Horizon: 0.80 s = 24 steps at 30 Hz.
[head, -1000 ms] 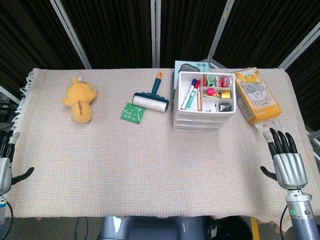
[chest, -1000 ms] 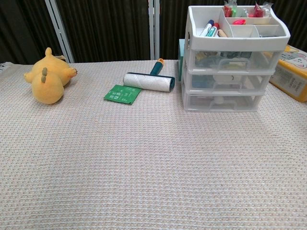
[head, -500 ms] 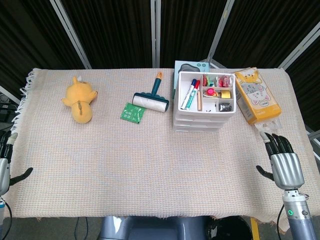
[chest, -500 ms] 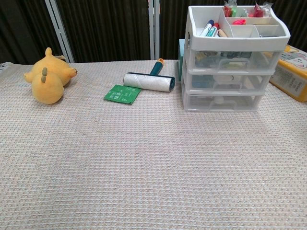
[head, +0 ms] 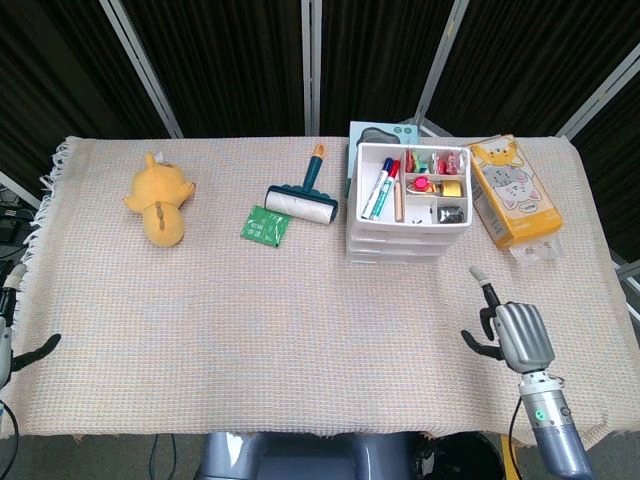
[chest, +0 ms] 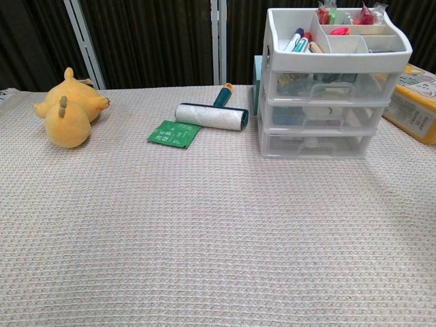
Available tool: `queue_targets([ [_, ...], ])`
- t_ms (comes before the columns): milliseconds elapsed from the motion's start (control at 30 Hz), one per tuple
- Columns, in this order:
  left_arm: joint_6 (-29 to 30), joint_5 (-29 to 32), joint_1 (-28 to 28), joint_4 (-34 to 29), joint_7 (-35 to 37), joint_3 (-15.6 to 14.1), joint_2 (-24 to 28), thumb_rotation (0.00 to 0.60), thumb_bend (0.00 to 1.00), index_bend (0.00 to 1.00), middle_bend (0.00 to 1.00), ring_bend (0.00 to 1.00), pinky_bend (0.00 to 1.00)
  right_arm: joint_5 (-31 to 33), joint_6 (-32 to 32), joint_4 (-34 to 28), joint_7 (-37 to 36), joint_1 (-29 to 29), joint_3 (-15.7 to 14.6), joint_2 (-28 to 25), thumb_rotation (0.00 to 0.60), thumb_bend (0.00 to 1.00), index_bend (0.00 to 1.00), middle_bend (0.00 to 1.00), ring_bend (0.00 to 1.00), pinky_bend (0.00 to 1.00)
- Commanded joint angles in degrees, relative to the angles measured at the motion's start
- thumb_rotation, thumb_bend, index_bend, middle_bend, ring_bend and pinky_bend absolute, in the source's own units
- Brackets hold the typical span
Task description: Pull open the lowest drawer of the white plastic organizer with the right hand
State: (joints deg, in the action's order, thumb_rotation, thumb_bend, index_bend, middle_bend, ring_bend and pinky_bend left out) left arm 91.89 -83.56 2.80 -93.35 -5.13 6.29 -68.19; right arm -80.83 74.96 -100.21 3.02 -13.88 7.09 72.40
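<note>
1. Since a moment ago, the right hand [head: 512,334] has come inward from the table's right edge and now hangs over the cloth near the front right corner, in front of the organizer and well apart from it.
2. Its fingers are apart, one stretched toward the organizer and the thumb out to the side; it holds nothing.
3. Only the head view shows it; the chest view has no hand in it.
4. At the table's front left edge, the left hand [head: 12,340] barely shows, mostly cut off, so I cannot tell how it is set.
5. Toward the back right of the table stands the white plastic organizer [chest: 320,88], three drawers stacked, all pushed in.
6. Its lowest drawer [chest: 315,144] sits flush, clear-fronted, resting on the woven tablecloth [chest: 204,231].
7. On top, the open tray [head: 415,186] holds markers and small bits.
8. Just right of the organizer lies an orange cat-print package [head: 514,190].
9. Left of the organizer lies a lint roller [chest: 212,115], with a green packet [chest: 174,133] just beside it.
10. Near the back left corner lies a yellow plush toy [chest: 67,109].
</note>
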Motion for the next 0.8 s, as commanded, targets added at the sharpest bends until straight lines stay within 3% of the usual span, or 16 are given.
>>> queue_targets([
  [33,0.53,-0.11,-0.20,0.14,-0.03,0.11,-0.02,0.600,0.07,0.00,0.00,0.00,0.00,9.47,-8.58,-5.50,-3.34,-3.79,2.31,1.11,0.600,0.27,0.07,0.86,0.84,0.70],
  [233,1.22,-0.14,-0.34,0.43,-0.12,0.43,-0.27,0.600,0.07,0.00,0.00,0.00,0.00,22.47,-18.19,-7.57,-7.93,-8.39,5.85,4.09,0.600,0.32,0.07,0.87,0.85,0.70],
  [433,1.44,-0.07,-0.40,0.49,-0.16,0.61,-0.32,0.600,0.07,0.00,0.00,0.00,0.00,31.99,-19.87,-4.70,-7.13,-12.02,8.61,9.24,0.600,0.34,0.10,0.87,0.85,0.70],
  [633,1.32,-0.65,-0.16,0.20,-0.31,0.54,-0.30,0.600,0.07,0.00,0.00,0.00,0.00,46.10,-29.35,-3.54,-16.06,-14.92,13.73,10.46,0.600,0.36,0.14,0.87,0.85,0.70],
  [800,1.34,-0.98,-0.10,-0.06,-0.52,0.46,-0.19,0.600,0.07,0.00,0.00,0.00,0.00,50.76,-32.51,-0.35,-18.13,-17.29,14.73,11.67,0.600,0.35,0.11,0.87,0.85,0.70],
])
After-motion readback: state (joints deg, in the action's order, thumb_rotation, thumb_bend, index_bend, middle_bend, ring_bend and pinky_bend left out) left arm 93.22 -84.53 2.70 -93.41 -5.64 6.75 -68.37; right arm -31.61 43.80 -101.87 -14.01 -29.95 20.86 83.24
